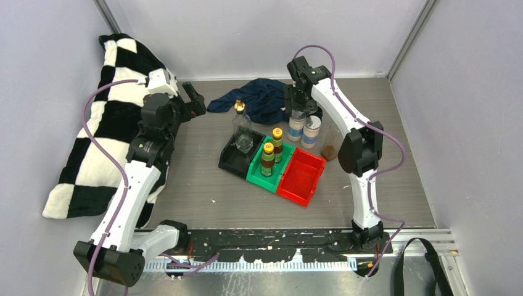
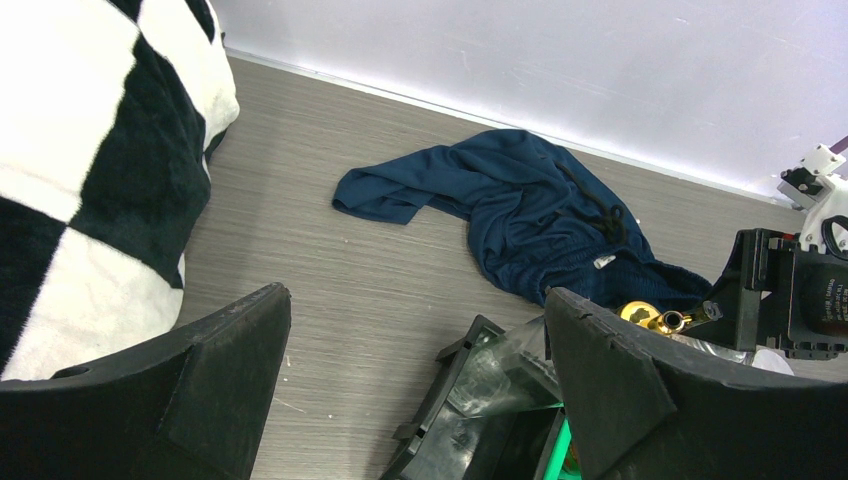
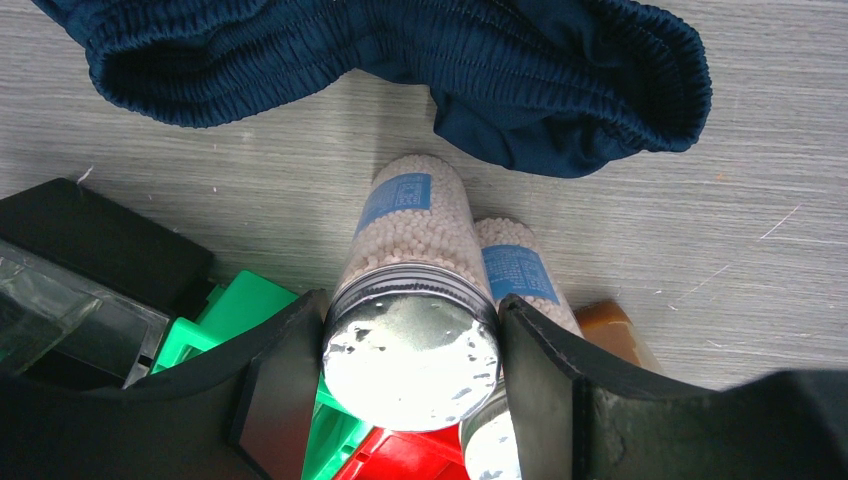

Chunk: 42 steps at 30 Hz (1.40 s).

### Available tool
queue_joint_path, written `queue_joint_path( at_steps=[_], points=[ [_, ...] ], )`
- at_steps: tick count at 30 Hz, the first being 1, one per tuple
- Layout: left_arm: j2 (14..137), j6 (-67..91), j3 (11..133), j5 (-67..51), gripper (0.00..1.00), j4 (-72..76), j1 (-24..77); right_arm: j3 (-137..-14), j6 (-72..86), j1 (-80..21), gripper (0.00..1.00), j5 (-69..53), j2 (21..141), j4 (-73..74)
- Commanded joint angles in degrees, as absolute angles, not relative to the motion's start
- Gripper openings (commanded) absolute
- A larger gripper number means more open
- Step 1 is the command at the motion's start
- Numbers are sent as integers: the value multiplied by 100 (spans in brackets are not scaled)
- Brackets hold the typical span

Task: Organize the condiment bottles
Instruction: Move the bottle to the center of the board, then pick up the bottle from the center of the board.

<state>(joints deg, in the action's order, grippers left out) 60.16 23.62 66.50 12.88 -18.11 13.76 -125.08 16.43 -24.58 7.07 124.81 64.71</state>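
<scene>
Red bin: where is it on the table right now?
In the top view the red bin lies right of centre, against the green bin on its left. The silver-capped jar in the right gripper is just beyond it.

The table is matt grey wood-grain. The blanket looks plush and the blue cloth is soft knit. The jar has clear walls and a shiny silver lid. The red bin is glossy plastic.

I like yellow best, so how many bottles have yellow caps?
2. Both stand in the green plastic bin: the farther dark bottle with a yellow cap, and the nearer dark bottle with a yellow cap right in front of it. None seems hidden.
</scene>
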Motion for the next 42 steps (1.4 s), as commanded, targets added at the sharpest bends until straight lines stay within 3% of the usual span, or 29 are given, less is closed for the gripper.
queue_joint_path(
  at_steps=[1,22,31,36,42],
  points=[
    [6029,2382,6660,1301,98,-1716,1397,-12912,1624,-2537,36,556,12407,6292],
    [6091,2382,6675,1283,98,-1715,1395,-13734,1532,-2754,37,564,12982,6477],
    [6125,2407,6672,1248,97,-1707,1389,-13609,1413,-2773,71,620,12924,6339],
    [6135,2408,6671,1239,97,-1705,1392,-13462,1365,-2784,79,634,12844,6206],
    [6142,2417,6667,1231,97,-1707,1394,-13353,1361,-2777,80,656,12750,6123]
  ],
)
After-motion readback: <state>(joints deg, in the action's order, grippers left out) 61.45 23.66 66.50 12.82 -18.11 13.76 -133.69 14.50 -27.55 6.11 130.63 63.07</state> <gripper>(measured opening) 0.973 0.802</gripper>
